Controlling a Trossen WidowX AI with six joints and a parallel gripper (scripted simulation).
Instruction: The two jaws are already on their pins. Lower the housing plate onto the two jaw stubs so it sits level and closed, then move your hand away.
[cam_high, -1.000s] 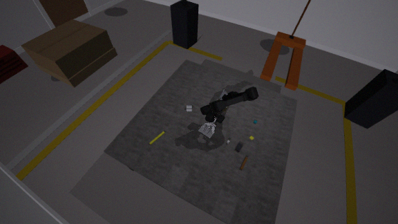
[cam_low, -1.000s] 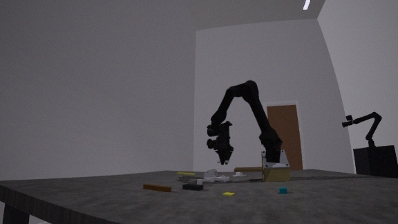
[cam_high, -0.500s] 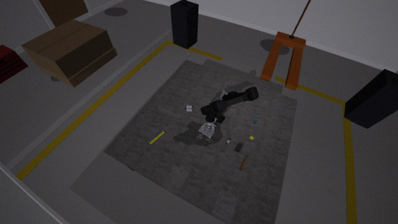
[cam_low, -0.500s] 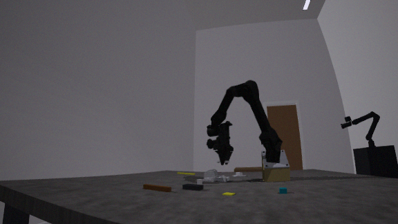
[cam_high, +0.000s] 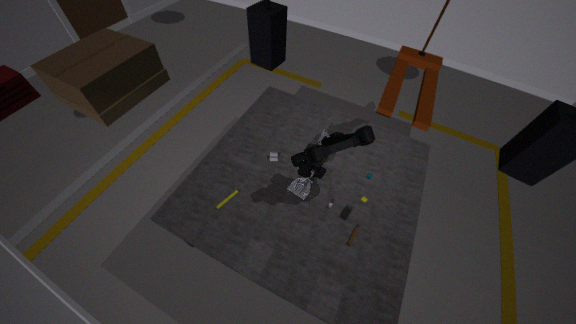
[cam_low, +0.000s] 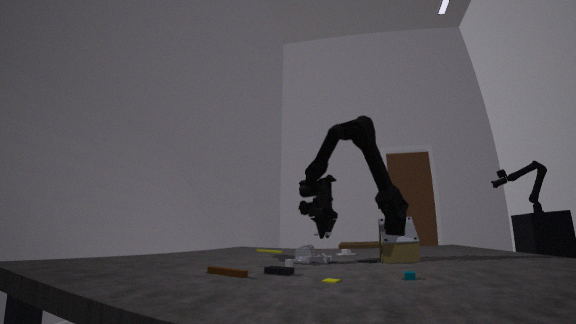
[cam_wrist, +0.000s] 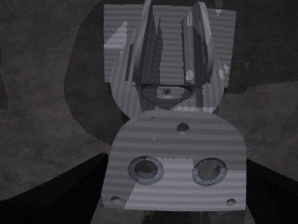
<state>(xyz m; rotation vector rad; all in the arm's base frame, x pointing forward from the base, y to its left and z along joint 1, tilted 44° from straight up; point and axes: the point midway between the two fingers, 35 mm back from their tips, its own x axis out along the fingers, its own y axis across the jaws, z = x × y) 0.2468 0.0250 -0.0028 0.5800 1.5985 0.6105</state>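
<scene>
The housing plate (cam_wrist: 177, 142) is light, with a rounded far edge and two ringed holes. It fills the lower middle of the wrist view. My gripper (cam_wrist: 172, 162) (cam_low: 324, 234) (cam_high: 313, 175) is shut on it, one black finger at each side. The jaw assembly (cam_wrist: 170, 45) (cam_high: 300, 189) (cam_low: 305, 255) stands on the table below, its two upright jaws side by side. In the exterior view there is a clear gap between the fingertips and the assembly. In the wrist view the plate overlaps the assembly's near part, so the stubs are hidden or cannot be made out.
A small white cylinder (cam_high: 330, 204) (cam_low: 289, 263) and dark block (cam_high: 346, 212) (cam_low: 279, 270) lie near the assembly. An orange bar (cam_high: 353, 235), yellow square (cam_high: 364, 199), teal cube (cam_high: 369, 176), yellow bar (cam_high: 227, 199) and white part (cam_high: 273, 156) lie around. A yellowish box (cam_low: 400, 253) stands by the arm's base.
</scene>
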